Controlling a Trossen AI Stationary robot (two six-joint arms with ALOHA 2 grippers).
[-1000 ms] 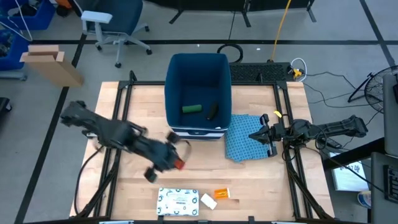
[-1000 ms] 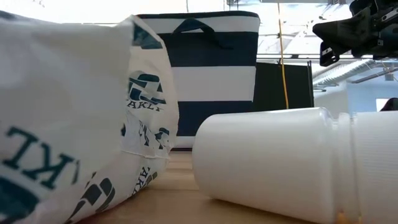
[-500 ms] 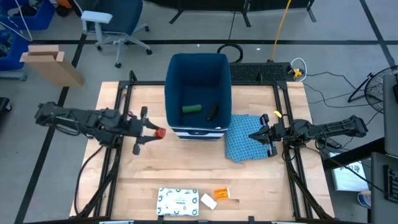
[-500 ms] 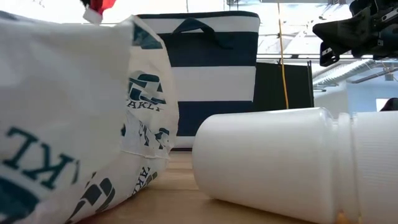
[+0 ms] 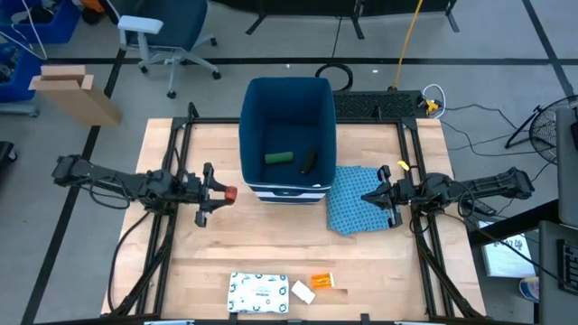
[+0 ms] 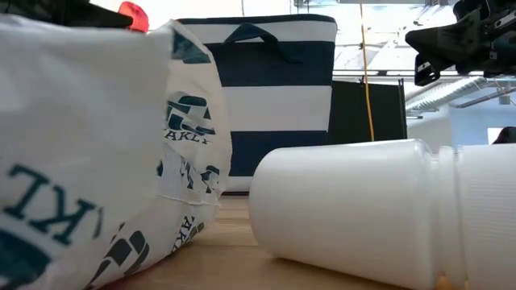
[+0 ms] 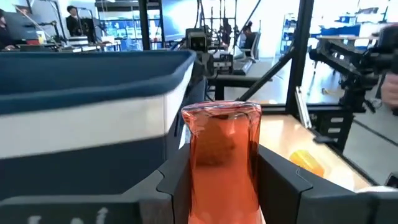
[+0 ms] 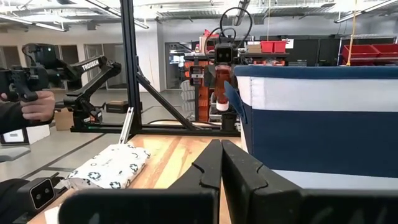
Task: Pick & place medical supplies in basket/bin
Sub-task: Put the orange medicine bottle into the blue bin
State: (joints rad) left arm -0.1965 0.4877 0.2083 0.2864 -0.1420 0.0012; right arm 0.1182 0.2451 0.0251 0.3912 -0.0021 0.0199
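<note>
My left gripper [image 5: 217, 192] hangs by the near left corner of the dark-blue bin [image 5: 287, 126] and is shut on a red-white tube [image 7: 221, 143], a clear red cylinder with a white end [image 8: 221, 102]. A green cylinder [image 5: 278, 158] and a dark item [image 5: 308, 162] lie in the bin. The white speckled packet [image 5: 258, 292], a small white piece [image 5: 303, 291] and an orange item [image 5: 322, 282] lie at the table's near edge. My right gripper [image 5: 377, 197] is shut with nothing in it, above the right edge of the blue cloth [image 5: 354, 203]. My left gripper pinches the tube's body [image 7: 217, 174] between its two fingers [image 7: 177, 180], one on each side. The fingers come level from the table's left. The tube sticks out past the fingertips toward the bin [image 7: 93, 81] and is lifted clear of the table.
A dark metal frame [image 5: 172, 181] runs along the table's left and right sides. In the low view the packet [image 6: 81, 161] and a lying white bottle [image 6: 363, 209] fill the foreground. A person's hand [image 8: 31, 106] shows by the table's near side. Bare wood lies between the bin and the near items.
My left gripper has carried the tube from the table's middle toward the far and left edges, stopping beside the bin's near left corner. It has tipped from slanting down to level. The tube stays lifted between the fingers.
</note>
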